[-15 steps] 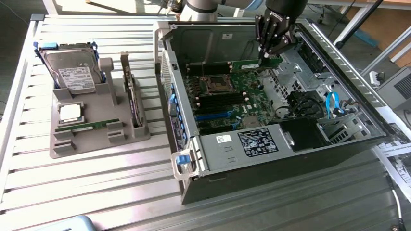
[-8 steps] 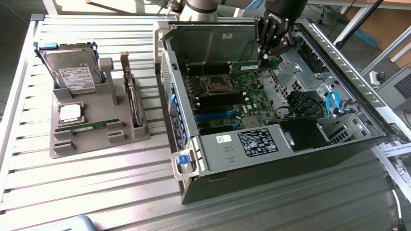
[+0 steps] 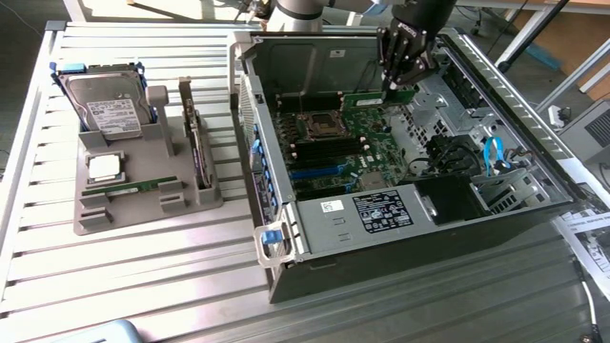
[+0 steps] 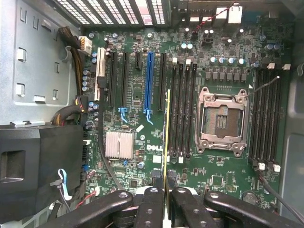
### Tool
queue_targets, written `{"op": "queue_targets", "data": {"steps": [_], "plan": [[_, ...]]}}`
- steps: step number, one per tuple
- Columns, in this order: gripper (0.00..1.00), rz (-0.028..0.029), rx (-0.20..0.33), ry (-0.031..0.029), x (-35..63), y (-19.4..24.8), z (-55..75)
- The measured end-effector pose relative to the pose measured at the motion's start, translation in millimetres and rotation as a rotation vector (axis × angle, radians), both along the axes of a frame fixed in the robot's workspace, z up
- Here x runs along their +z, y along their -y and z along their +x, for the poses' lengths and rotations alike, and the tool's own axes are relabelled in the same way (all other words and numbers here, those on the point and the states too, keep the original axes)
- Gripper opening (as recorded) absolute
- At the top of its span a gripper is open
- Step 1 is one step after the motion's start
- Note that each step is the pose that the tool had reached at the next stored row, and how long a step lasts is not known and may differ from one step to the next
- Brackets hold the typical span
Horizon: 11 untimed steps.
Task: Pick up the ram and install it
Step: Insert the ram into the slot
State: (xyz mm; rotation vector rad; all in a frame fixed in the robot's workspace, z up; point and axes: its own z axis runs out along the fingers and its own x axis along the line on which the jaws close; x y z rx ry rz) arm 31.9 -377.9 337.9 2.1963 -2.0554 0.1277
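surface: slatted table [image 3: 124, 279] | on it: grey fixture [image 3: 138, 207] | open PC case [image 3: 401, 261] | maybe papers [image 3: 586, 230]

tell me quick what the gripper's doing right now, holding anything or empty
Gripper: closed on the ram, holding it edge-on above the motherboard inside the open case.

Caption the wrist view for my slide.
Gripper shut on the ram, held edge-on over the motherboard near the black memory slots and the empty CPU socket.
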Motion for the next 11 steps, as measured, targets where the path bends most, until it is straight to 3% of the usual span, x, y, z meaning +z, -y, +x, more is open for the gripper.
{"op": "queue_targets", "data": {"steps": [11], "plan": [[0.14, 0.0, 0.0, 0.0, -5.8, 0.0, 0.0]]}}
